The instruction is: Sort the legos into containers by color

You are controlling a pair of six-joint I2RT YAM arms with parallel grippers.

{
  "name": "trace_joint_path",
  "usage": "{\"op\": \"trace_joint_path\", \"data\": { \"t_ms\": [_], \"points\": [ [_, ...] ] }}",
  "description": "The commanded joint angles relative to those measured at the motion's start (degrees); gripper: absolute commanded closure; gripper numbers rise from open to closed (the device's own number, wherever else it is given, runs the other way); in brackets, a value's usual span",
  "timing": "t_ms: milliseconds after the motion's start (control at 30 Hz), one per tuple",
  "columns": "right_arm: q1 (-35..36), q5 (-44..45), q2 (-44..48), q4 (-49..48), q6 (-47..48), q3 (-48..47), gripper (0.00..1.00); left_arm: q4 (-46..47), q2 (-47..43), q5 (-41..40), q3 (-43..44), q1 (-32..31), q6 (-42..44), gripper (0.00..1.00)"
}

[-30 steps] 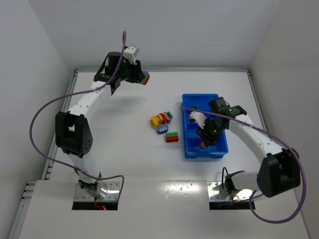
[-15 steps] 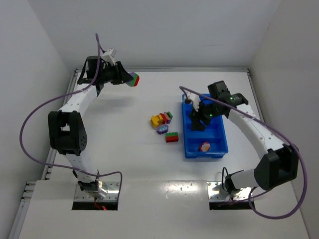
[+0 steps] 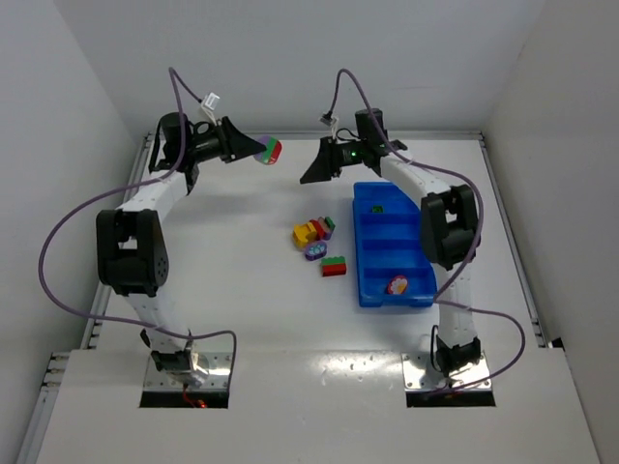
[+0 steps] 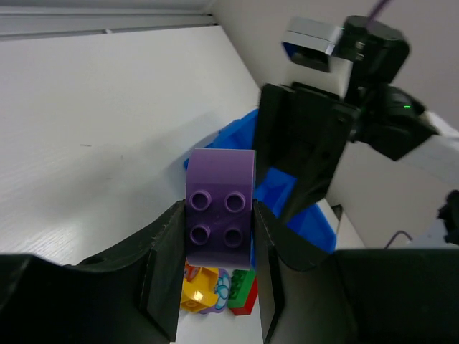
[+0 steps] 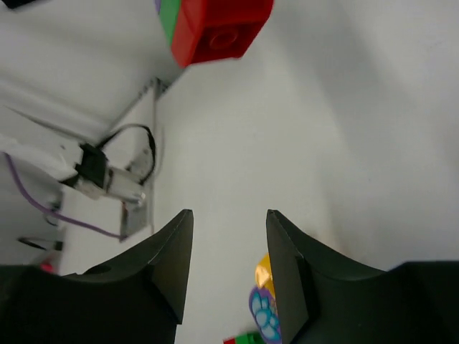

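The left tool (image 3: 256,149) is clenched on a stacked brick (image 3: 270,150) with purple, green and red layers. It holds the brick in the air above the counter (image 3: 232,261), out toward 11 o'clock in the overhead view. In the left wrist view the purple studded face sits squarely between the two fingers (image 4: 163,276).

The right tool (image 5: 228,229) is released: its fingers stand apart with the counter and some loose legos beyond showing between them. It reaches toward 12 o'clock and points at the held brick, close to it but apart. In the right wrist view the red end of the brick shows at the top.

The blue tray (image 3: 404,244) lies at about 3 o'clock. A small green piece (image 3: 377,206) is in its farthest compartment. A pale, pinkish piece (image 3: 397,285) is in the nearest one.

The loose legos lie at the centre of the counter, just beside the tray's 9 o'clock wall. They are a yellow-and-red brick (image 3: 308,233), a purple brick (image 3: 314,251) and a red-and-green brick (image 3: 333,266).
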State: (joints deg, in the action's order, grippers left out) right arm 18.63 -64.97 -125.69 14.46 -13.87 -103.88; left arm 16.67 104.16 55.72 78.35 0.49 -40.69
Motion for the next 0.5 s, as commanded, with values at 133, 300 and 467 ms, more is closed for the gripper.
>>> {"op": "trace_joint_path", "data": {
  "t_ms": [133, 300, 467],
  "points": [
    [0.4, -9.3, -9.0, -37.5, -39.4, -12.4, 0.54, 11.5, 2.7, 6.9, 0.1, 2.5, -7.6, 1.0],
    [1.8, -8.7, -11.1, -41.8, -42.6, -14.0, 0.53, 12.6, 4.7, 7.5, 0.1, 3.0, -7.6, 1.0],
    [3.6, -7.6, -13.3, -41.8, -43.2, -15.2, 0.53, 12.6, 7.2, 8.0, 1.8, 3.0, -7.6, 1.0]
  ]
}}
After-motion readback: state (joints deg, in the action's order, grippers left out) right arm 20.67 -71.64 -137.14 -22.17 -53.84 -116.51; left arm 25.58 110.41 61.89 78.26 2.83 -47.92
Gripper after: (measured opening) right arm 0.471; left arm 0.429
